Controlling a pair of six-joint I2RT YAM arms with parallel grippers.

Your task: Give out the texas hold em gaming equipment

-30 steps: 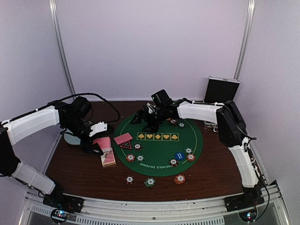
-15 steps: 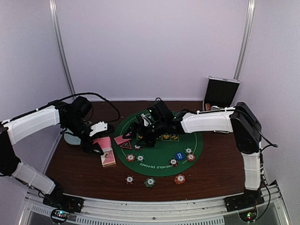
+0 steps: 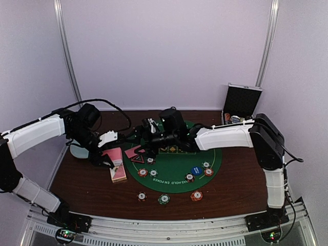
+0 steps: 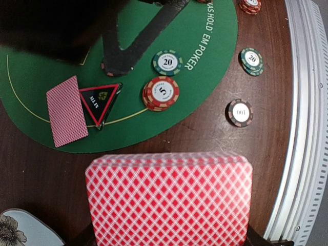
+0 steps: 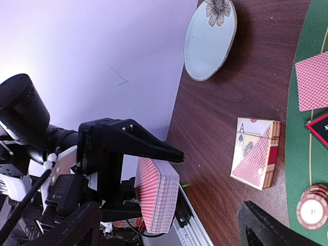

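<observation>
Looking down on a brown table (image 3: 230,192) with a round green mat (image 3: 174,166) at mid-frame. Reaching in from the right edge, across the mat's upper part, the right arm (image 3: 220,137), with the right claw (image 3: 145,137) over the mat's upper left rim. Released and grasping nothing, its fingers (image 5: 77,228) spread wide along the bottom of its own camera view. Clenched on a deck of red-backed cards (image 4: 169,197), the left claw (image 3: 106,158), left of the mat over bare wood; fills the lower half of the left wrist view. Sitting at the table's left edge, a pale dish (image 5: 210,38). Lying flat just below the deck in the overhead view, a card box (image 3: 118,173). Resting face down at the mat's left edge, a single card (image 4: 66,111), touching a black red-edged triangle (image 4: 100,101). Toward the mat's lower right, a blue button (image 3: 196,170). On the green near the triangle, a chip stack marked 5 (image 4: 161,93) and a green chip marked 20 (image 4: 167,62). On bare wood to the right in that view, a second 20 chip (image 4: 251,60) and a black chip marked 100 (image 4: 239,112).
</observation>
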